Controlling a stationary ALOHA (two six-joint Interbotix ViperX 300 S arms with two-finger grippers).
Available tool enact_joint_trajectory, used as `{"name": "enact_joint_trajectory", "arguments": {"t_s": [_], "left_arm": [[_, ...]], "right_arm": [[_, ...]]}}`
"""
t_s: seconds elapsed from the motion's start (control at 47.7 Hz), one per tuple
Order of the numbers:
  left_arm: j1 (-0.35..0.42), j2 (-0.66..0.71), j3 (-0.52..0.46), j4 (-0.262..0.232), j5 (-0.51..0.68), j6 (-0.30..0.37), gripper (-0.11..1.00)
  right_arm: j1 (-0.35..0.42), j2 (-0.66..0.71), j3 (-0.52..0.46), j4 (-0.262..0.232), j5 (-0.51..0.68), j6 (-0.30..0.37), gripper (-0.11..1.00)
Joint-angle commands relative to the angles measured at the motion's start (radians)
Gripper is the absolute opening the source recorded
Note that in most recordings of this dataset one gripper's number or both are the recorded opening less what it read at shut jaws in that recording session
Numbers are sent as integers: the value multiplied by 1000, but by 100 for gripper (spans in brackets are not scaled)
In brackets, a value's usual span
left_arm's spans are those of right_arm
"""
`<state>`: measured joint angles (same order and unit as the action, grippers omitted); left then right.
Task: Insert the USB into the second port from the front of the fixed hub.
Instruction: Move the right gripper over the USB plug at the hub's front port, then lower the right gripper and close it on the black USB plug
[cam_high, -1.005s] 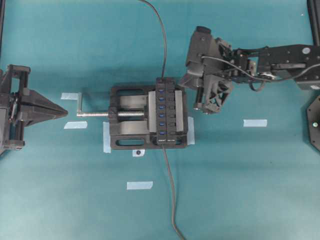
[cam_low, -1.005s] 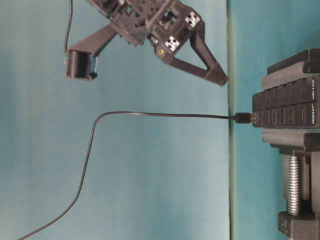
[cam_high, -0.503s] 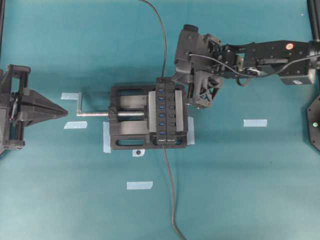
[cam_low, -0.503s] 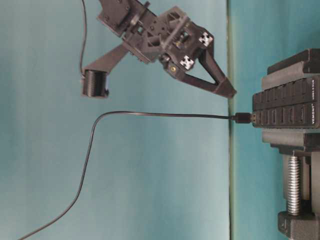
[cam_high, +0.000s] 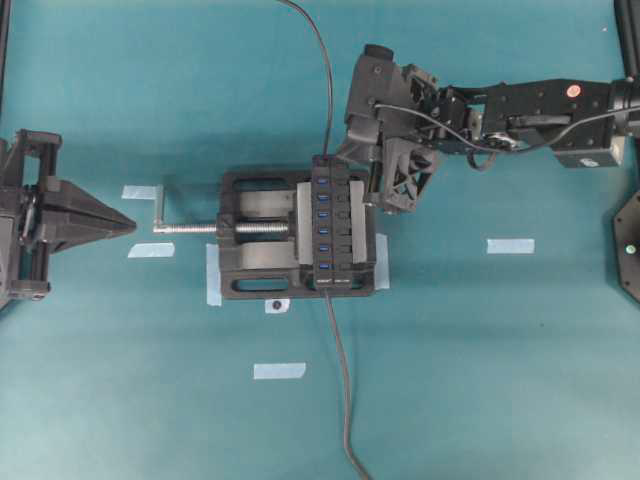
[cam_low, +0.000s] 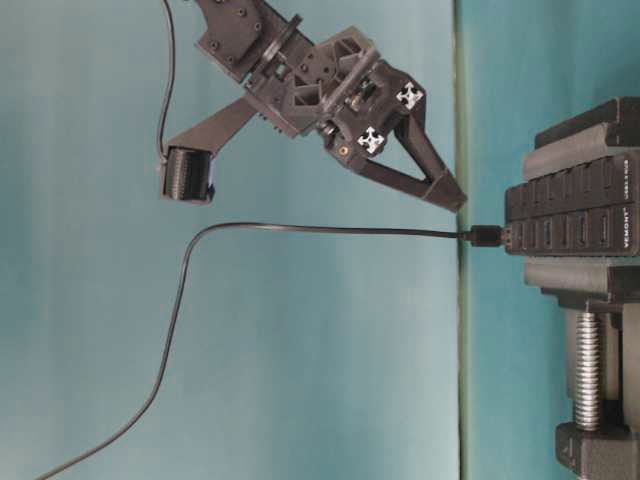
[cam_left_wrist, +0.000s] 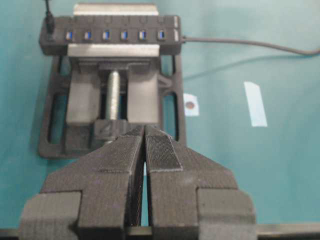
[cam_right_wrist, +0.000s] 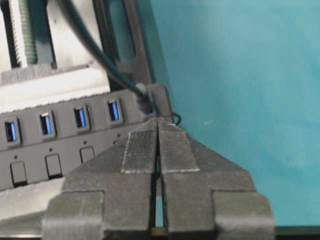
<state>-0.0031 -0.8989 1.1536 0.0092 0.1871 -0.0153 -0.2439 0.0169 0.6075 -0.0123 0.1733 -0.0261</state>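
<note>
so the right end effector (cam_high: 372, 192) has come in from the right and now sits at the far end of the fixed hub (cam_high: 331, 222), lower and closer than a second ago, tips just beside the hub's top corner. in the right wrist view its pads (cam_right_wrist: 141, 150) look pressed together with only a hairline gap, holding nothing; whether they've started to part i can't tell for sure.

the usb (cam_low: 487, 236) is seated in a port at that far end of the hub, cable (cam_low: 300, 229) running off from it and looping away. in the wrist view the plug (cam_right_wrist: 148, 102) sits right ahead of the fingertips, next to the last visible blue slot (cam_right_wrist: 114, 110). which end counts as front is not readable from these frames, so whether that is the second port stays unclear.

the left end effector (cam_left_wrist: 145, 150) is closed and empty, parked well apart on the crank side of the vise (cam_high: 250, 235), same as before.

meaning: the right arm is closing on the plugged end, probably to grab the plug and move or reseat it. insertion in the target port not confirmed.
</note>
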Motion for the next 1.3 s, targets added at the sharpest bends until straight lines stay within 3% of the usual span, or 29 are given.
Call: {"name": "enact_joint_trajectory", "arguments": {"t_s": [0.0, 0.105, 0.314, 0.398, 0.566, 0.817, 1.278], "left_arm": [[0, 6, -17, 2, -8, -2, 0], [0, 6, -17, 2, -8, -2, 0], [2, 6, -15, 2, -9, -2, 0], [2, 6, -15, 2, -8, -2, 0], [3, 6, -14, 2, -8, -2, 0], [3, 2, -12, 2, -8, -3, 0], [5, 2, -9, 2, -8, -5, 0]], "right_arm": [[-3, -14, -21, -2, -9, -8, 9], [-3, -14, -20, 0, -9, -8, 22], [-3, -6, -21, -2, -14, -2, 76], [-2, 2, -23, -2, -14, 0, 88], [-2, 9, -37, -2, -17, -3, 83], [2, 43, -55, -2, -74, -5, 83], [8, 64, -67, -2, -71, 0, 81]]}}
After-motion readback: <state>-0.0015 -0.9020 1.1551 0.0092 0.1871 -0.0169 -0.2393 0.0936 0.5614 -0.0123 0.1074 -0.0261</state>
